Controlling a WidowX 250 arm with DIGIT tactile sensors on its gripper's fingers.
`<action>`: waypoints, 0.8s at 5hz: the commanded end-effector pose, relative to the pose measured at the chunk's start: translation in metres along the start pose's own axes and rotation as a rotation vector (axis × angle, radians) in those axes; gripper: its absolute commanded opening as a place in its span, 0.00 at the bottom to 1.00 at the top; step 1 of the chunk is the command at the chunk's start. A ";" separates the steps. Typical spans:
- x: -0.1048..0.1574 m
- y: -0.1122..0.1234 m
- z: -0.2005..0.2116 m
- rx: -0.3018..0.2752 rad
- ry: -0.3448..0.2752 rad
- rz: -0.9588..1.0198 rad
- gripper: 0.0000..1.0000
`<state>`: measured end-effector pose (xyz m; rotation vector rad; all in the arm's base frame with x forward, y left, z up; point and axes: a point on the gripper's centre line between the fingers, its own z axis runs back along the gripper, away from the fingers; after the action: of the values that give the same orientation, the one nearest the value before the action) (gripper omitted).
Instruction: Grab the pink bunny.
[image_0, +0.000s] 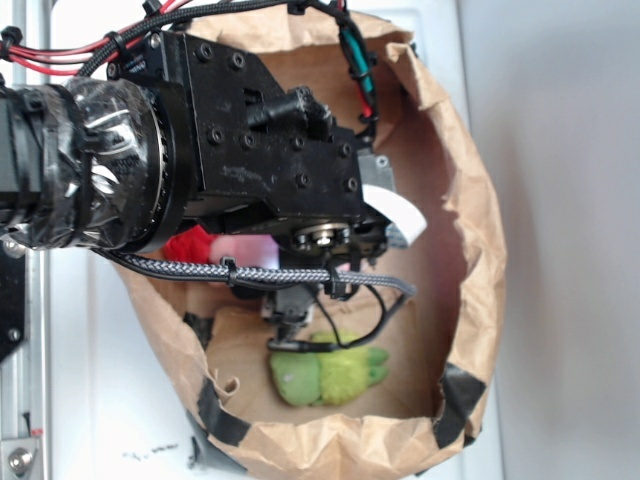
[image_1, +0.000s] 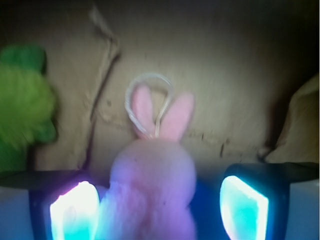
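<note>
Paper bag holds pink bunny, green plush, red ball (mostly hidden). Gripper spread wide, bunny between fingers.

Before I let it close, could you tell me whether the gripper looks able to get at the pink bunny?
Probably yes: the pink bunny sits between the open jaws of the gripper, with nothing between them.

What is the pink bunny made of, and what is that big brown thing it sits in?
The pink bunny looks like soft plush fabric: its surface is fuzzy and matte, with a thin white loop at its ears, perhaps string or plastic. The brown container looks like a paper bag: crinkled, torn, rolled-down edges, patched with black tape.
</note>
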<state>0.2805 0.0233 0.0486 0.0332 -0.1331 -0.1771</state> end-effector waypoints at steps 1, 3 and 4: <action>-0.002 -0.002 0.006 0.042 -0.019 -0.014 1.00; 0.001 0.000 0.008 0.051 -0.025 0.020 0.00; 0.003 0.003 0.014 0.039 -0.032 0.025 0.00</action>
<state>0.2725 0.0236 0.0438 0.0528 -0.1050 -0.1447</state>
